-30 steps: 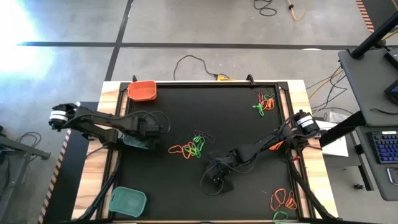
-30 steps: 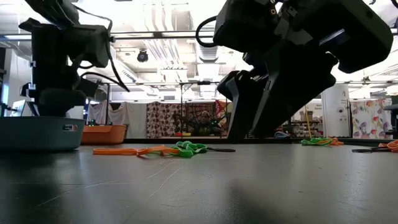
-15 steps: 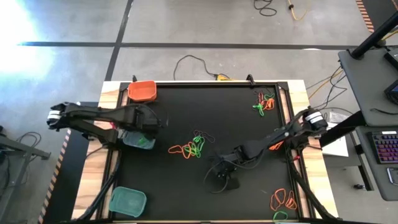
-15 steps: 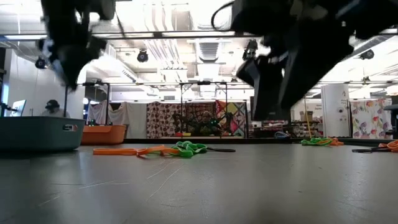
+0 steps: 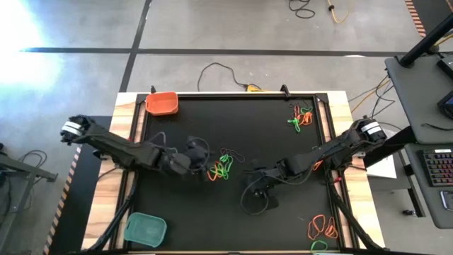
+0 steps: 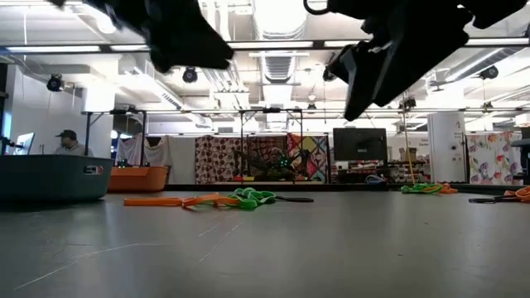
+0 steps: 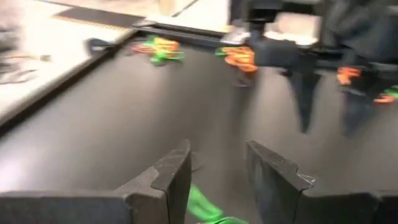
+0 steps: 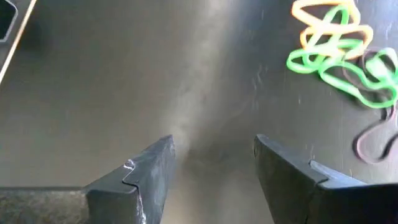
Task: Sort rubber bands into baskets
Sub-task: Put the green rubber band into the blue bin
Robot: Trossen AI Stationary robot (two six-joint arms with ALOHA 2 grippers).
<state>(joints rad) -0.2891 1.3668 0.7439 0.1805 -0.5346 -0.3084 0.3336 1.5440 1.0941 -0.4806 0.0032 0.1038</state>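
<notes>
- Left claw (image 5: pixel 200 151) open and empty, just beside the middle bands (image 5: pixel 218 168) on the bench (image 5: pixel 269 142).
- Right claw (image 5: pixel 249 174) open and empty, near them.
- Orange basket (image 5: pixel 162 103) and teal basket (image 5: pixel 146 229) at the bench's left corners.

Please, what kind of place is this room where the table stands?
Probably a large robotics lab or workshop: the low view shows a high ceiling with exposed ducts and strip lights, metal-framed work stations in the background, and the high view shows a bare concrete floor with loose black cables.
</notes>
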